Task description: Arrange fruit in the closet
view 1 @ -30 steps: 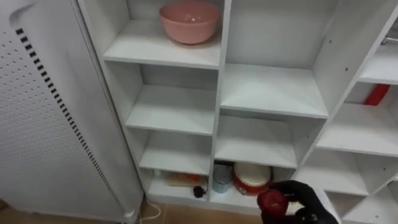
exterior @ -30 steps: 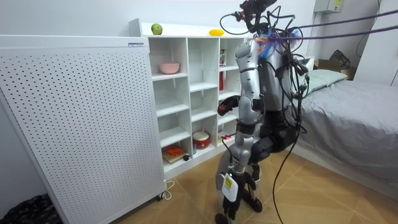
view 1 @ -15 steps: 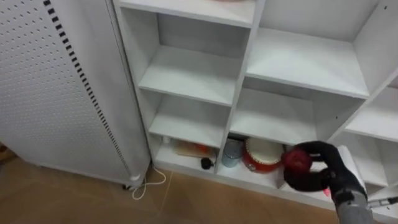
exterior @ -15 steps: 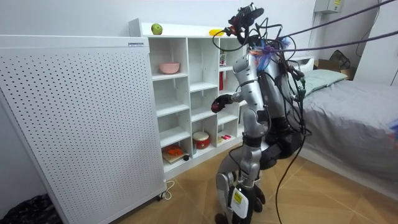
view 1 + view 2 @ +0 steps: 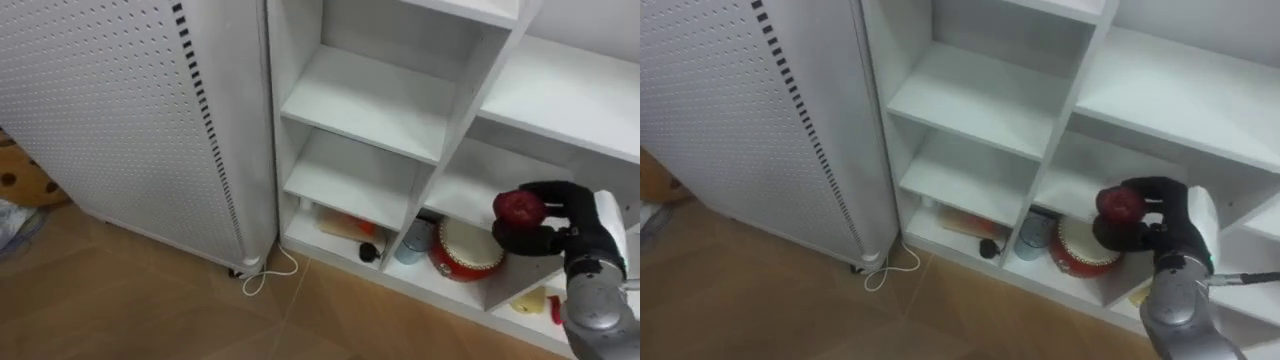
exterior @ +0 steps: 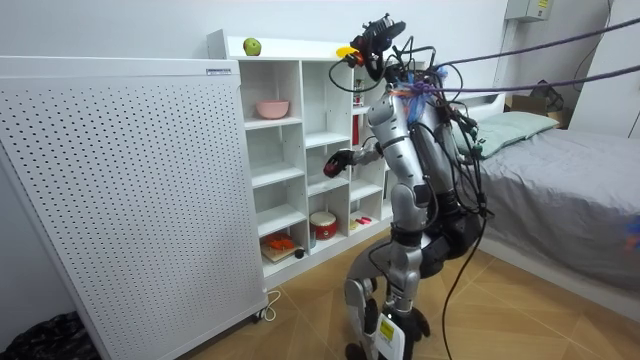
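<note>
A round, dark-red apple [image 5: 518, 207] sits gripped in the black right hand [image 5: 562, 228].

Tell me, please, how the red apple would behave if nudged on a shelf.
The red apple looks round, so it would probably roll on a flat white shelf. It seems firm: the right robot hand curls round it without visibly denting it.

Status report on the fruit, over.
Right hand shut on apple. Apple held in front of closet, not shelved yet. Nothing in the way.
</note>
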You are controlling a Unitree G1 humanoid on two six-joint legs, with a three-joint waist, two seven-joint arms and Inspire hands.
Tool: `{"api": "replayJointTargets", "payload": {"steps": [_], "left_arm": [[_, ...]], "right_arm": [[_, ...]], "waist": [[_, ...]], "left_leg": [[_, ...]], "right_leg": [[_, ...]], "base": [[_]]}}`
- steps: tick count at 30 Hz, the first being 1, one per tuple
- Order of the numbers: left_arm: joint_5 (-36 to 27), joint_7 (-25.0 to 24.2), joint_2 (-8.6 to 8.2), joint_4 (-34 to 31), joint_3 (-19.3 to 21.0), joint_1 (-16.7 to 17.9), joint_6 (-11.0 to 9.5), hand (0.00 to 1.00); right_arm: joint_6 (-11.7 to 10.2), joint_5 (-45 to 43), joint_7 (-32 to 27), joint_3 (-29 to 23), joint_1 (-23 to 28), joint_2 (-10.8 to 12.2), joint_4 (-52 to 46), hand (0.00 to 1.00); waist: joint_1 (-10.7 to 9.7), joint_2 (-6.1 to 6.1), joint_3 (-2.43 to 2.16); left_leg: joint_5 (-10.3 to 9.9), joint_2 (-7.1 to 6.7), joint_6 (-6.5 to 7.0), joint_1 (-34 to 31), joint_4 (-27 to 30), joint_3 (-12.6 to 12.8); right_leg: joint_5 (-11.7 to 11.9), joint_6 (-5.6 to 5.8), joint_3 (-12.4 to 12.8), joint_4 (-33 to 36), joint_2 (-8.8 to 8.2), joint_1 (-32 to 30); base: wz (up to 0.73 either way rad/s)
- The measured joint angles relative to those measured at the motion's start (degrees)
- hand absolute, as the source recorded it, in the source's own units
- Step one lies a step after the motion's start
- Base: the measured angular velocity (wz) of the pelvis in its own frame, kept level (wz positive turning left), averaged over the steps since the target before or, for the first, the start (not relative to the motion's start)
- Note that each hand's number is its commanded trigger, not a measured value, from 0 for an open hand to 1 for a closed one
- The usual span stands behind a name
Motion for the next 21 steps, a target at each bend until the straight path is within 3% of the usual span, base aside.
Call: {"api": "replayJointTargets", "payload": {"steps": [6, 9, 10, 18, 21], "left_arm": [[-2.14, 3.58, 0.95, -0.04, -0.06, 0.11, 0.54, 0.00], [-2.25, 5.15, 2.11, -0.10, -0.08, 0.12, 0.54, 0.00], [-2.41, 5.91, 2.66, -0.15, -0.07, 0.12, 0.55, 0.00], [-4.42, 9.00, 4.61, -0.58, -0.04, 0.55, 1.13, 0.00], [-4.44, 9.91, 5.17, -1.70, 0.15, 0.87, 1.13, 0.00]], "right_arm": [[1.83, 8.41, -3.90, 0.16, -2.20, -0.50, 2.22, 1.00], [2.23, 13.94, -6.35, 1.75, -2.89, -1.59, 2.54, 1.00], [2.31, 15.20, -7.39, 2.80, -3.40, -2.26, 2.84, 0.00], [3.00, 23.33, -13.73, 4.46, -8.83, -5.11, 4.74, 0.00], [3.40, 30.52, -15.24, 4.28, -10.21, -6.14, 4.74, 0.00]], "waist": [[0.12, -0.27, 0.14], [0.11, -0.96, 0.46], [0.11, -1.36, 0.66], [-0.29, -1.70, 0.71], [-0.36, -1.76, 0.66]], "left_leg": [[-0.31, -0.94, 0.49, -0.45, 0.51, -0.06], [-0.32, -0.88, 0.53, -0.95, 0.60, -0.05], [-0.32, -0.84, 0.53, -1.28, 0.66, -0.07], [-0.32, -0.74, 0.52, -1.88, 1.10, -0.61], [-0.31, -0.88, 0.53, -1.92, 1.13, -0.64]], "right_leg": [[-0.75, 0.55, -0.39, 0.71, -1.24, -0.03], [-0.87, 0.75, -0.42, 0.72, -1.16, -0.37], [-0.87, 0.75, -0.46, 0.74, -1.13, -0.73], [-0.87, 0.75, -0.75, 0.57, -0.78, -0.95], [-0.86, 0.76, -0.84, 0.54, -0.98, -0.92]], "base": [[0.08], [0.01], [0.00], [0.00], [0.00]]}}
